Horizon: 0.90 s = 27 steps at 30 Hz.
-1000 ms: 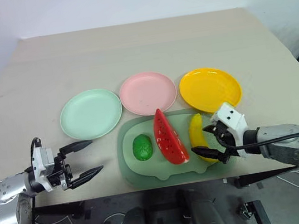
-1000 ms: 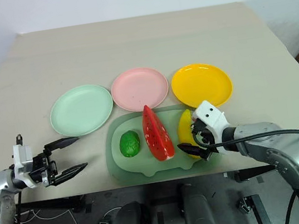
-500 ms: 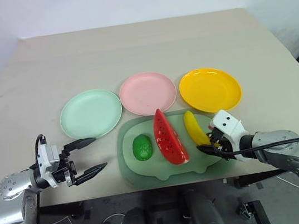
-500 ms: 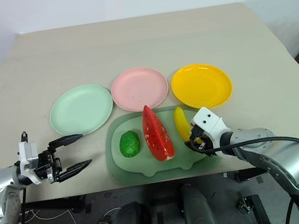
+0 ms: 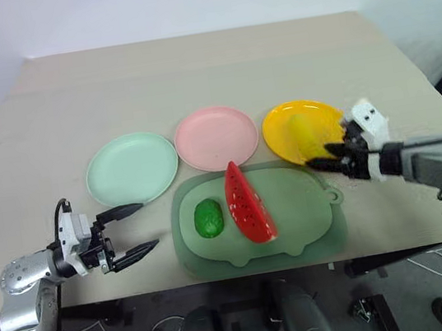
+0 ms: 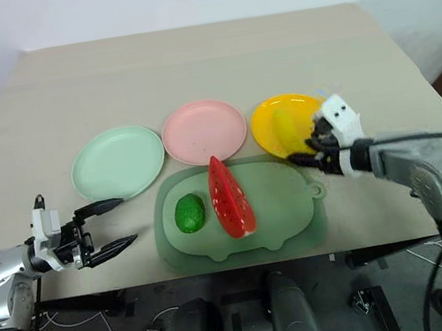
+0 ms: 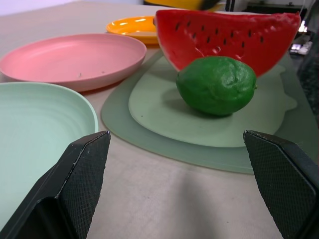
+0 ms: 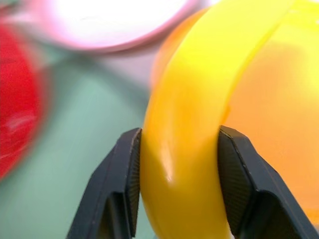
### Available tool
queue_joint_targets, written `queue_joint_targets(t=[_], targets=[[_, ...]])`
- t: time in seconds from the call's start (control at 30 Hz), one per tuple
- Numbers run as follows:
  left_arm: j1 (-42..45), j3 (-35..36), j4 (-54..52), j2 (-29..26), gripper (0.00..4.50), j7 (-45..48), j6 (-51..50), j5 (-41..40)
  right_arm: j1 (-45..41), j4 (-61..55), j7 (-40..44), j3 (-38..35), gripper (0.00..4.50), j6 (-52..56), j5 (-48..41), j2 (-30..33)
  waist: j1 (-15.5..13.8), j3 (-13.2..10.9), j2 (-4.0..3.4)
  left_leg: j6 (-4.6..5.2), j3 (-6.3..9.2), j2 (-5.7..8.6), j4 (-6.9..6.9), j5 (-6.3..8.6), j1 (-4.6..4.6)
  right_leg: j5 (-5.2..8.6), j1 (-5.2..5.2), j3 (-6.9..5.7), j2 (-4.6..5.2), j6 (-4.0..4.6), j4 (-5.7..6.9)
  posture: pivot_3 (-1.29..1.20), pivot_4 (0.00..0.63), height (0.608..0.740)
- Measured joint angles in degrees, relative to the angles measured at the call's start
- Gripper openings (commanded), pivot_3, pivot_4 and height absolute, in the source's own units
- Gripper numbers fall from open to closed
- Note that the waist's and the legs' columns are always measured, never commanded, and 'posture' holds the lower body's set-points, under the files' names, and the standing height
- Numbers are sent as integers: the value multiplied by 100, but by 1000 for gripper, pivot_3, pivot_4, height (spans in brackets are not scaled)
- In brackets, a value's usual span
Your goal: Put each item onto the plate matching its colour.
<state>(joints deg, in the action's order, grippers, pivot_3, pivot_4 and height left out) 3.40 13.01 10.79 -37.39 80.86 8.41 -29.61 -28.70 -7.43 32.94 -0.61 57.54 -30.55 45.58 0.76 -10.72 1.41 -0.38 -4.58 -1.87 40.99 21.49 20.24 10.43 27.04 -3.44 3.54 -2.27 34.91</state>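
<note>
My right gripper [image 5: 330, 157] is shut on the yellow banana [image 5: 303, 136], holding it over the yellow-orange plate [image 5: 281, 125]; the right wrist view shows the banana [image 8: 184, 134] clamped between both fingers [image 8: 124, 189]. The red watermelon wedge [image 5: 246, 205] stands on edge on the grey-green mat [image 5: 312, 218], with the small dark green fruit [image 5: 209, 218] beside it. The mint green plate [image 5: 131, 167] and pink plate [image 5: 217, 137] lie behind the mat. My left gripper [image 5: 127, 229] hovers open near the table's front left; its wrist view faces the green fruit [image 7: 216, 84] and the watermelon [image 7: 229, 37].
The beige table [image 5: 190, 70] stretches far behind the plates. The mat lies close to the table's front edge, and its small loop [image 5: 335, 195] sticks out on the right. Below the front edge there are cables and dark equipment.
My right gripper closed on the banana on the mat, then lifted it and carried it back and to the right, over the yellow-orange plate. The left gripper stayed put.
</note>
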Motion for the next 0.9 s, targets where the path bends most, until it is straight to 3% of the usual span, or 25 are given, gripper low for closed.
queue_joint_targets(t=[0.17, 0.43, 0.73, 0.9], targets=[[76, -34, 42, 11, 4500, -8, 5, 26, -479, 1063, -8, 643, 1739, -724, 783, -434, -20, -1, -2, 0, -4, 2, 1, -1, 14, -2, 15, -2, 7, -1, 9, 0, 150, 736], [-81, -28, 27, 11, 4500, -120, 73, 27, -636, 1412, 363, 556, 4334, -845, 960, -432, -6, -2, -3, 3, -2, -2, 1, 1, 11, -2, 16, -2, 8, -2, 11, 0, 150, 736], [-107, -20, 21, 6, 4500, -175, 113, 26, -1541, -287, 790, -581, 4424, 1194, -740, -472, -6, -7, -13, 2, 4, -15, 1, 1, 11, -2, 20, -5, 7, 0, 19, 0, 150, 736], [-97, -22, 23, 2, 4500, -206, 140, 27, -1427, -1293, 174, -588, 4424, 2784, -1380, -1294, -4, -5, -10, 2, 1, -12, 4, 1, 13, -3, 20, -5, 19, 0, 20, 0, 150, 736]])
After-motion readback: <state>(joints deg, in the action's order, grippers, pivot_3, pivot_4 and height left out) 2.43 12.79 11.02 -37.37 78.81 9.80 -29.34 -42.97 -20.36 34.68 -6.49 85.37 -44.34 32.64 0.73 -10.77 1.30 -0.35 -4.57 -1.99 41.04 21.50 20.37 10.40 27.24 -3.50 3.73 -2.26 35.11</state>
